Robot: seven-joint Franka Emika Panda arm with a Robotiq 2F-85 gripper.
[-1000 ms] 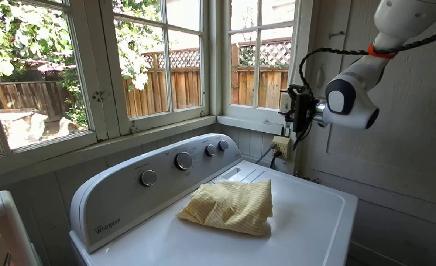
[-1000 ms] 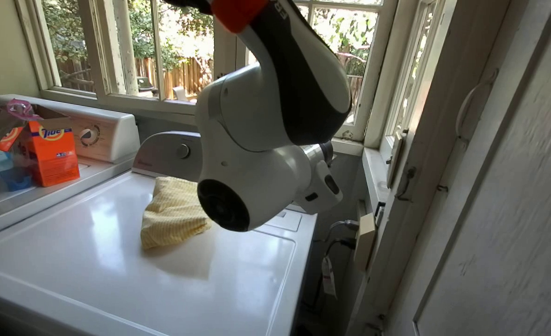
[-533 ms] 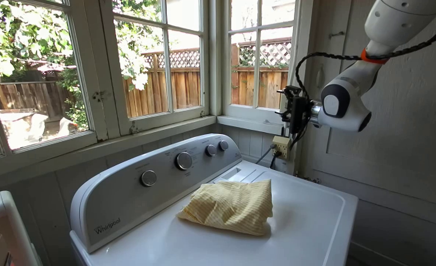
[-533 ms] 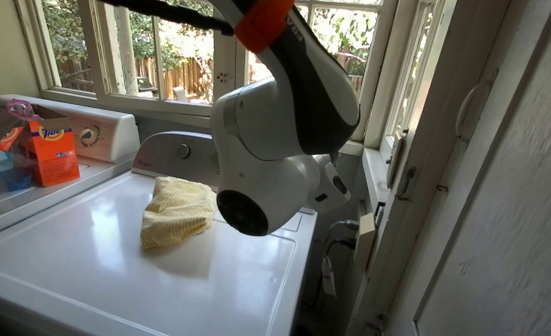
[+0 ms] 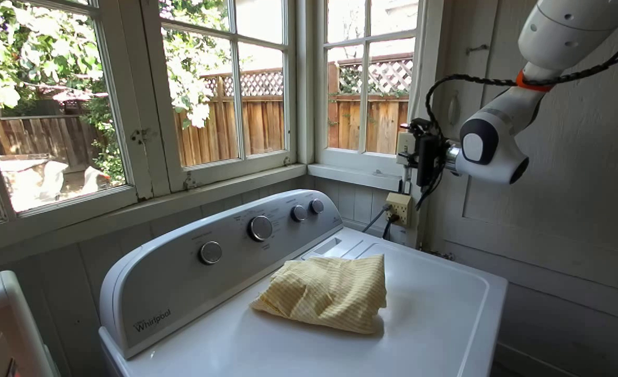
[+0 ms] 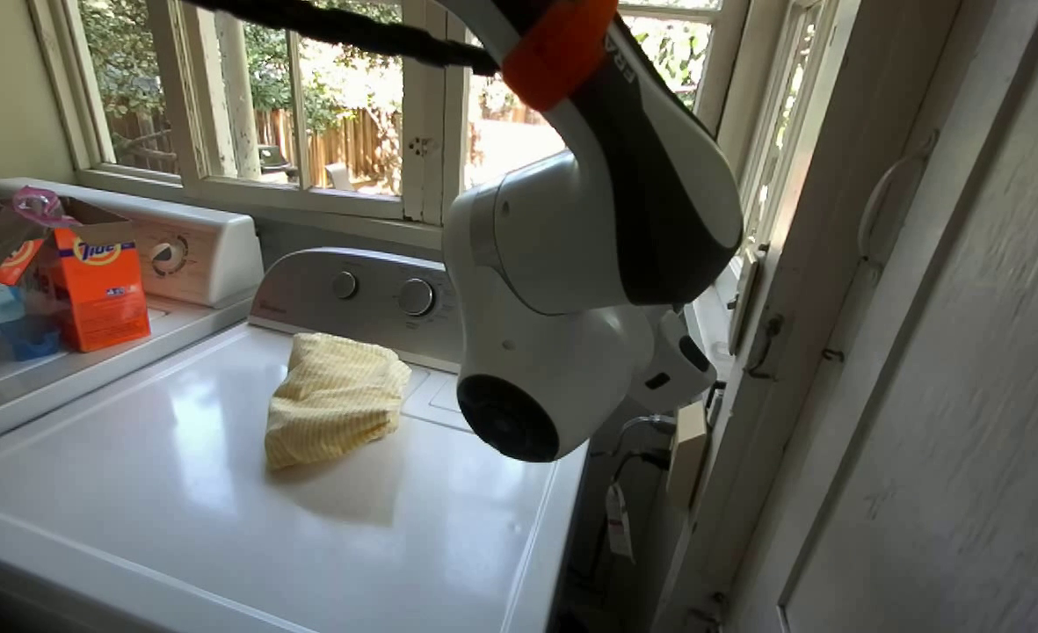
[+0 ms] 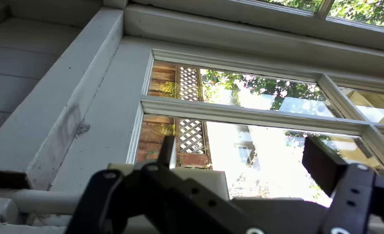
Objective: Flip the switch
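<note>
The switch (image 5: 405,141) is a small off-white upright plate on the wall beside the window. It is partly behind my gripper (image 5: 404,140) in that exterior view. In an exterior view the switch (image 6: 746,299) shows almost edge-on, with a small toggle sticking out. In the wrist view my gripper (image 7: 244,152) is open with nothing between its fingers. The plate of the switch (image 7: 208,180) shows low in that view, partly covered by the left finger. I cannot tell whether a finger touches it. The toggle is hidden in the wrist view.
A yellowish outlet (image 5: 399,208) with cords is below the switch; it also shows in an exterior view (image 6: 687,457). A white washer (image 5: 445,293) with a yellow cloth (image 5: 329,293) on top stands below. The window sill (image 5: 356,177) and a door with a handle (image 6: 888,202) are close by.
In an exterior view the arm has moved right, toward the switch wall. In an exterior view the gripper shifted a little left and down, then back right. The gripper stays open.
</note>
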